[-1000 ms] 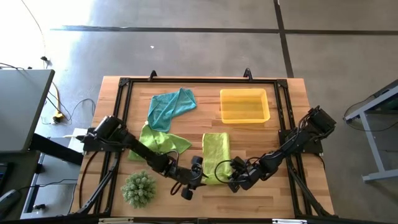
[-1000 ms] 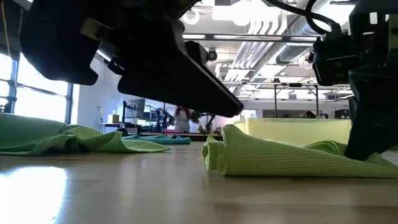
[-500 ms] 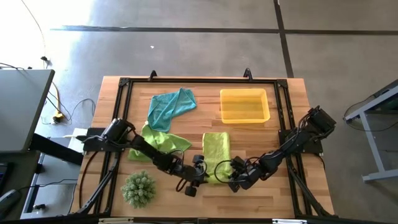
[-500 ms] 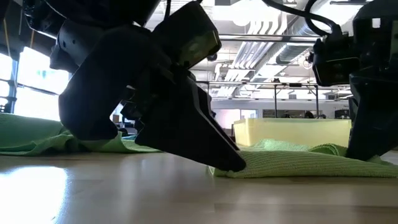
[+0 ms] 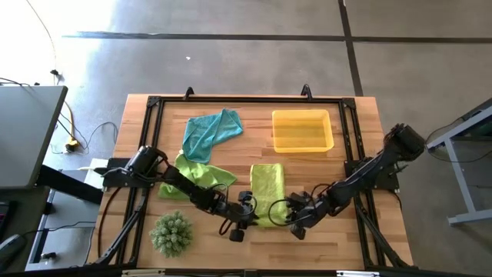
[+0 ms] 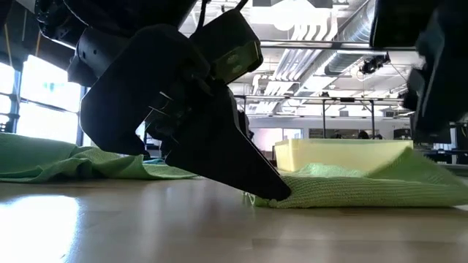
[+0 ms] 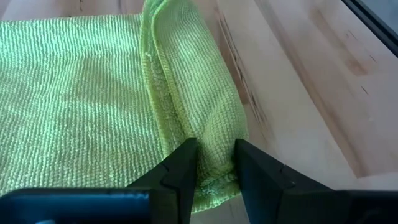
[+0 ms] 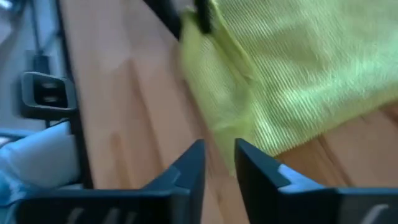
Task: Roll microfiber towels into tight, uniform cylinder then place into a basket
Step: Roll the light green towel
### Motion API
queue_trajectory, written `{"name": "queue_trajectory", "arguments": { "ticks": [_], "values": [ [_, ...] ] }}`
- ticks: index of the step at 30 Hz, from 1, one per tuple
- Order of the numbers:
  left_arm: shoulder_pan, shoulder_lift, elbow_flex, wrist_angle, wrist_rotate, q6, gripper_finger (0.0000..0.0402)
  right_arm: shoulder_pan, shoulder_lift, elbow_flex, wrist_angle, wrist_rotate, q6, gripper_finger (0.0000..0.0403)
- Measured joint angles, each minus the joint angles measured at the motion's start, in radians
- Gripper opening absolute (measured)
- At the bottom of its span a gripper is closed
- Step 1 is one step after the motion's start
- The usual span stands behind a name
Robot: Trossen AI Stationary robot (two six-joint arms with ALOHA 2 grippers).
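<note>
Left hand (image 5: 247, 209) sits at the near left corner of the flat lime-green towel (image 5: 267, 188), low on the wooden surface (image 5: 361, 238). Its wrist view shows what the overhead cannot: the two dark fingers (image 7: 180, 168) are clamped on the folded edge of this towel (image 7: 193, 106), a thick ridge of cloth squeezed between them. From table height, the same hand (image 6: 274, 191) reaches down as a dark wedge whose tip meets the towel's edge (image 6: 344, 191) on the wood.

Right hand (image 5: 296, 225) is at the near right corner of that towel. In its wrist view the fingers (image 8: 186, 171) stand slightly apart with bare wood showing between them, holding nothing; the towel's corner (image 8: 292, 87) lies just beyond the tips.

Only the overhead view lays out the whole surface. A second lime-green towel (image 5: 201, 175) lies crumpled to the left, partly under the left arm. A teal-blue towel (image 5: 211, 132) is bunched at the far left. The yellow basket (image 5: 302, 131) sits at the far right with no towel in it, well apart from both hands. A spiky green plant (image 5: 171, 233) stands at the near left corner.

The table-height view shows the basket (image 6: 344, 152) behind the flat towel, with the crumpled green towel (image 6: 58, 162) off to the left.
</note>
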Motion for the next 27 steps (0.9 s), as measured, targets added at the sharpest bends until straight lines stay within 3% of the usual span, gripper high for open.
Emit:
{"name": "queue_trajectory", "arguments": {
  "ticks": [4,11,20,27],
  "values": [
    [0.000,0.000,0.000,0.000,0.002,0.000,0.0098,0.014,-0.070,0.000,0.039,-0.004,-0.168,0.0120],
    [0.000,0.001,-0.001,0.002,0.003,0.000,0.0098,0.051,-0.013,0.000,0.081,0.155,-0.524,0.0123],
    [0.000,0.002,-0.002,0.002,0.006,-0.004,0.0098,0.051,0.166,0.000,0.225,0.100,-0.553,0.0124],
    [0.000,0.002,-0.002,0.002,0.006,-0.004,0.0098,0.040,0.175,0.000,0.220,0.105,-0.542,0.0151]
  ]
}}
